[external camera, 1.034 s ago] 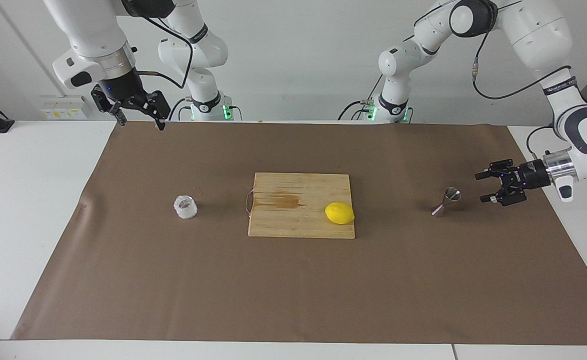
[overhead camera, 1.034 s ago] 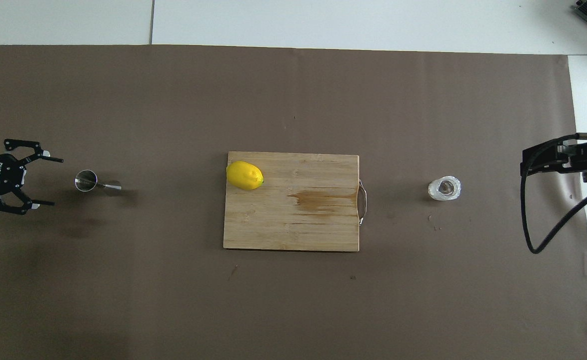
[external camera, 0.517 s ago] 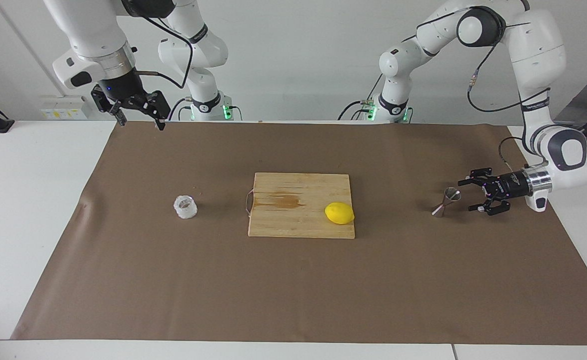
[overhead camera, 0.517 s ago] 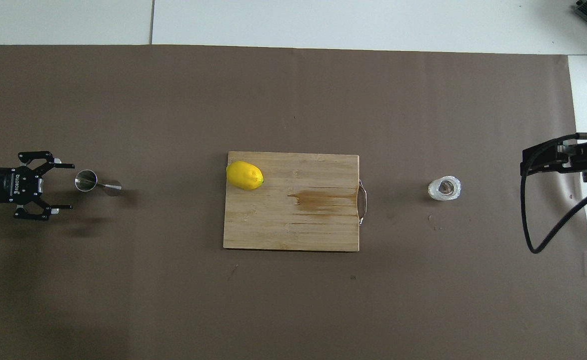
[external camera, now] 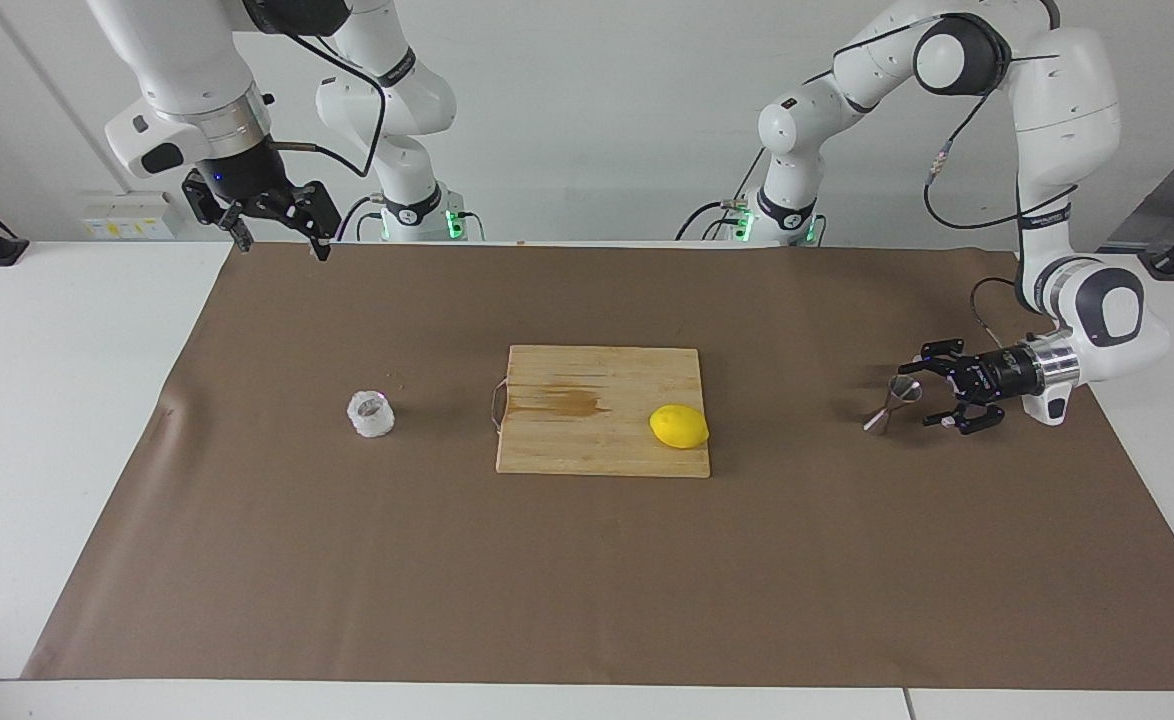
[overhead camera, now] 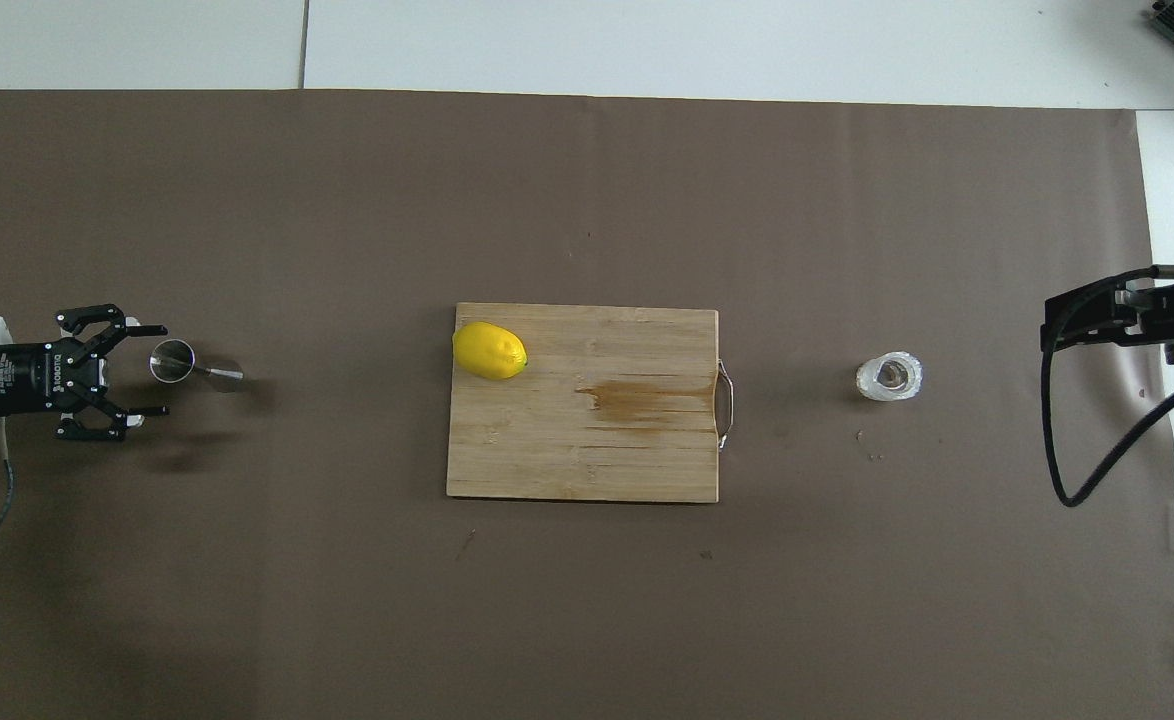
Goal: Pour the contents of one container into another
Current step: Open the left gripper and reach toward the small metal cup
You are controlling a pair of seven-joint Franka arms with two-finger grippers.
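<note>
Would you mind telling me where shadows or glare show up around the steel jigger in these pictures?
Overhead view: the jigger has bright glints on its rim, and a soft shadow lies under the open left gripper. Facing view: the jigger shows pale reflections on its cones.

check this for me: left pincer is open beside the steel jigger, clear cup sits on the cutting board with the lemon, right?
Not quite. The clear cup sits on the brown mat beside the cutting board, toward the right arm's end, as the facing view shows. Only the lemon is on the board. The left pincer is open beside the steel jigger.
</note>
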